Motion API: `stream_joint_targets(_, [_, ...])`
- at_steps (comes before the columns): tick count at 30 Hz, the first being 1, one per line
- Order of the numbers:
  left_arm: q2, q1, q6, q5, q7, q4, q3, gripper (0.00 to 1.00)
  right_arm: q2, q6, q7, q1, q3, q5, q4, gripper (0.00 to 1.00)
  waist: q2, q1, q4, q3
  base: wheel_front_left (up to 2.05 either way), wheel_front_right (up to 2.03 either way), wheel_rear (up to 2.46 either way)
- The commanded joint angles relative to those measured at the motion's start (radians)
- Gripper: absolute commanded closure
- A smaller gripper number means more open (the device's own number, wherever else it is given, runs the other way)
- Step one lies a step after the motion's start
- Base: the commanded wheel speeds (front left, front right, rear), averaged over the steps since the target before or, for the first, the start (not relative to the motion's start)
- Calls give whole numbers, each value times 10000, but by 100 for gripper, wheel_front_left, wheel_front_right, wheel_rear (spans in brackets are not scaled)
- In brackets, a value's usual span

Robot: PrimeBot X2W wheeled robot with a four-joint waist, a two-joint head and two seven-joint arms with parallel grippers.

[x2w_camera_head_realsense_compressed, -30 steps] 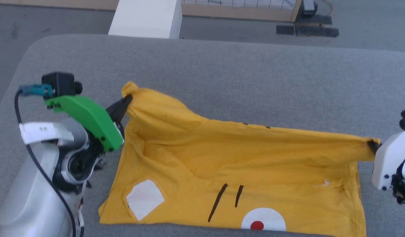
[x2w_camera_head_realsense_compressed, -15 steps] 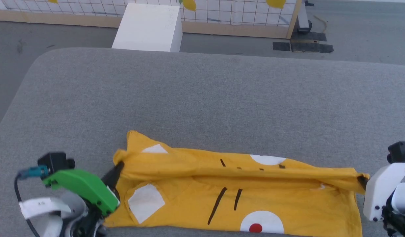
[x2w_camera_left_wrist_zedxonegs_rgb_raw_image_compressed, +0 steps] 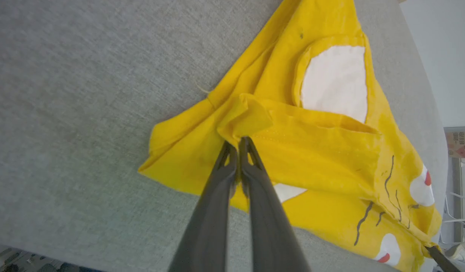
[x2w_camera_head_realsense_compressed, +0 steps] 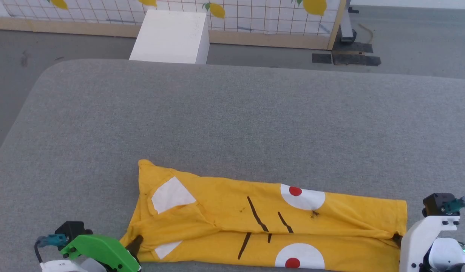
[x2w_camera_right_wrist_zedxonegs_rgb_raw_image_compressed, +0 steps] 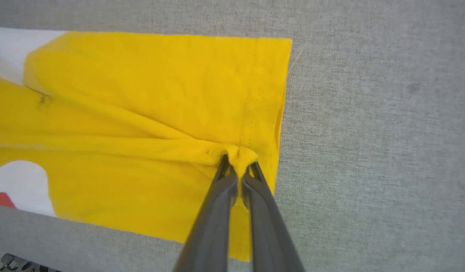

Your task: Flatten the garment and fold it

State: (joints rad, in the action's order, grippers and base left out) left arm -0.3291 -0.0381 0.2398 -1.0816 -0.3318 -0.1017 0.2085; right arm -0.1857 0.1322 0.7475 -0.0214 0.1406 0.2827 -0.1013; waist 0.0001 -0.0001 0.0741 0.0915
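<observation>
Left gripper [x2w_camera_head_realsense_compressed: 136, 241] is seen at the lower left of the head view, green housing behind it. It is clenched on the garment [x2w_camera_head_realsense_compressed: 232, 211], with a bunched yellow corner at the garment's left end pinched between the dark fingertips. In the left wrist view the two fingers are pressed together, and a small folded-over flap of yellow cloth is caught at the tips. A white sleeve patch [x2w_camera_left_wrist_zedxonegs_rgb_raw_image_compressed: 334, 79] is seen just past the tips, up and to the right in that view.

The garment is laid on the grey padded surface [x2w_camera_head_realsense_compressed: 232, 124], close to its near edge. It is doubled lengthwise into a long band that is stretched from one gripper to the other. A second white patch is shown near the left end, black stripes in the middle, and two white circles with red dots right of the middle. Creases are seen along the fold line.

Right gripper [x2w_camera_head_realsense_compressed: 396, 240] is seen at the lower right, white housing below it. It is clamped shut on the garment's right end. In the right wrist view a small gathered tuck at the stitched hem is held between the tips, and the hem edge is seen running upward from the pinch.

A white box [x2w_camera_head_realsense_compressed: 170, 32] is placed past the far edge of the surface. A gridded panel [x2w_camera_head_realsense_compressed: 255, 15] with lemon prints is seen behind it.
</observation>
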Motion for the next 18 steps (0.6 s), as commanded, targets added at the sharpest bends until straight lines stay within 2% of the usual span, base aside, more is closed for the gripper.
stream_joint_targets(1, [-7,100,88,71,-26,-117,22,0,-12,-15,-107,-55,-52,28,-32,0,-1,1,-49,-113,0,0,0])
stream_joint_targets(9, [-487,137,506,419,-88,26,-72,0,-366,-15,546,-589,-191,867,1109,0,-1,1,-208,-545,0,0,0])
stream_joint_targets(13, [-782,307,673,647,50,563,-251,0,-435,-15,1189,-839,338,1454,2261,0,-1,1,-220,-655,0,0,0])
stream_joint_targets(15, [-932,455,664,819,313,867,-409,0,-432,-15,1418,-832,727,1588,2811,0,-1,1,-225,-674,0,0,0])
stream_joint_targets(18, [-1104,747,526,1374,1325,1287,-720,0,-640,-15,1743,-706,1098,1571,3141,0,-1,1,-226,-630,0,0,0])
